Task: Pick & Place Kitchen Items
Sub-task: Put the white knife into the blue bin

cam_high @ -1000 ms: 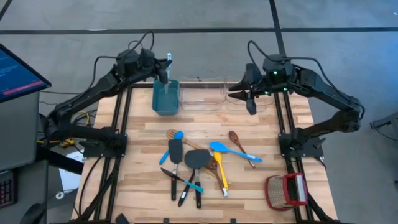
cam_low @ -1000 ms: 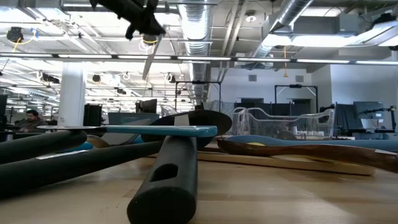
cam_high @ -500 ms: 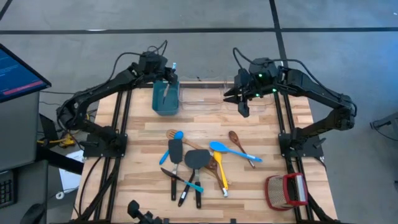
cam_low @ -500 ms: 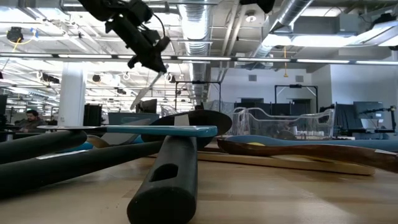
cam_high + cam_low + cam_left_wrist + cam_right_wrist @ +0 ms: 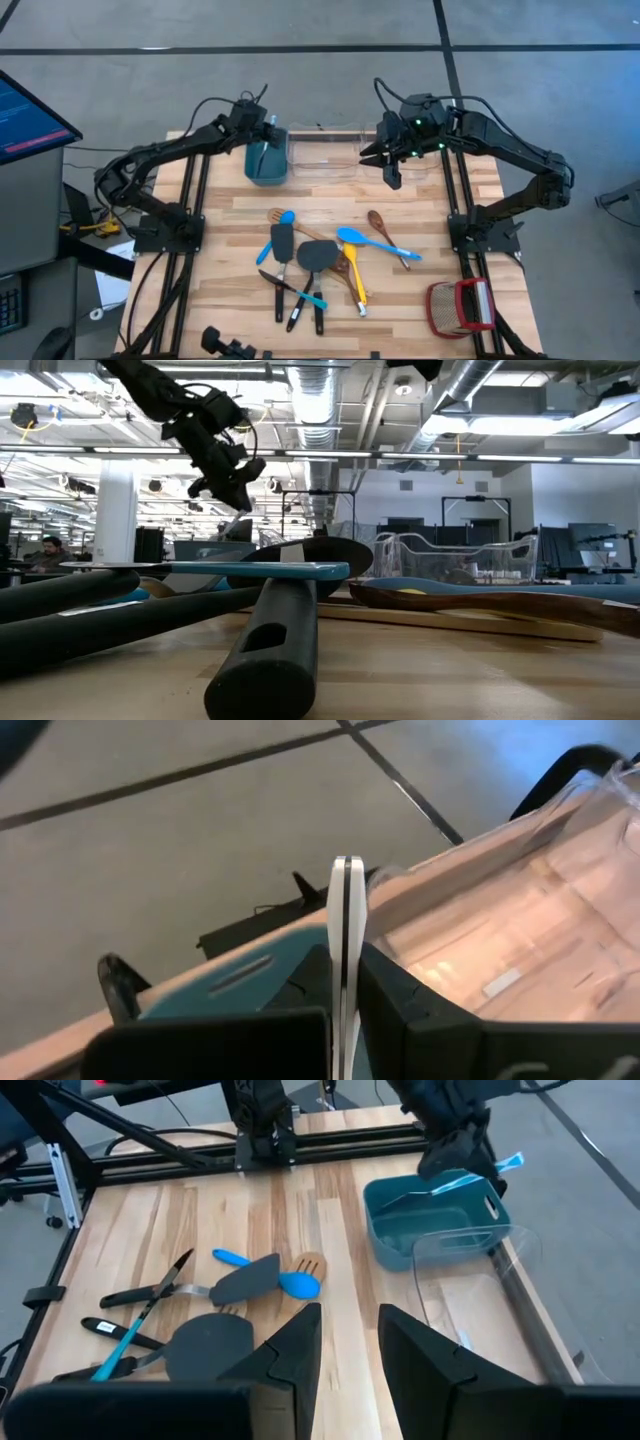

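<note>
My left gripper [image 5: 266, 128] is over the teal bin [image 5: 265, 163] at the table's far left, shut on a thin pale utensil [image 5: 450, 1183] with a light blue end. Several long-handled kitchen items [image 5: 312, 262] lie crossed in a pile at mid-table: black spatulas, wooden spoons, and blue and yellow spoons. The right wrist view also shows the pile [image 5: 225, 1285]. My right gripper [image 5: 350, 1350] hangs open over the clear container [image 5: 325, 155], its fingers holding nothing. My left gripper pinches the thin utensil between its two fingers, and the pale narrow edge [image 5: 340, 920] stands up between them. The fingers come slanting down from above. The light blue end [image 5: 508, 1162] sticks out past the fingers. The other end [image 5: 400, 1198] slants down into the teal bin.
The clear container [image 5: 480, 1300] stands beside the teal bin along the far edge. A red-and-tan woven basket [image 5: 460, 305] sits at the near right corner. Bare wood lies around the pile. A monitor [image 5: 30, 110] stands off the table's left.
My left gripper has come down toward the teal bin and tipped forward, still shut on the utensil. The utensil's lower end has sunk into the bin and its blue end has dropped lower. My right gripper has shifted slightly toward the table's left.
</note>
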Controlling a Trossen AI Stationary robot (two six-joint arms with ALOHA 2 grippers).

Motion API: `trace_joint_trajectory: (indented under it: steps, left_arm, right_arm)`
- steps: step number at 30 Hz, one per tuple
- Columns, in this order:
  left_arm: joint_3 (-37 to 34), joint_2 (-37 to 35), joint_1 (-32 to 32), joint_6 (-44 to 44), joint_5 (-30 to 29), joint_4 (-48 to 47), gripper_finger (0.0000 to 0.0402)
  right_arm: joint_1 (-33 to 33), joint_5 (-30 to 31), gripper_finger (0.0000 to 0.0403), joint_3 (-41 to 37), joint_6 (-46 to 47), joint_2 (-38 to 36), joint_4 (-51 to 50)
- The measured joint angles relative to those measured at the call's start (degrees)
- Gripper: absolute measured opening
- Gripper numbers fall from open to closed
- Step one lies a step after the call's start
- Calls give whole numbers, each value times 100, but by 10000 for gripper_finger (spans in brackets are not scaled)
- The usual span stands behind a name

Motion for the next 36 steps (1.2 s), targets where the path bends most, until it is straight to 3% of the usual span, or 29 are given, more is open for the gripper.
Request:
trace_joint_trajectory:
  steps: [27,36]
  left_arm:
    - [-1008,2,306,-14,-228,991,15]
    - [-1039,2,302,4,-203,1347,30]
  right_arm:
    - [0,0,98,0,201,0,2]
    - [-2,0,98,0,201,0,4]
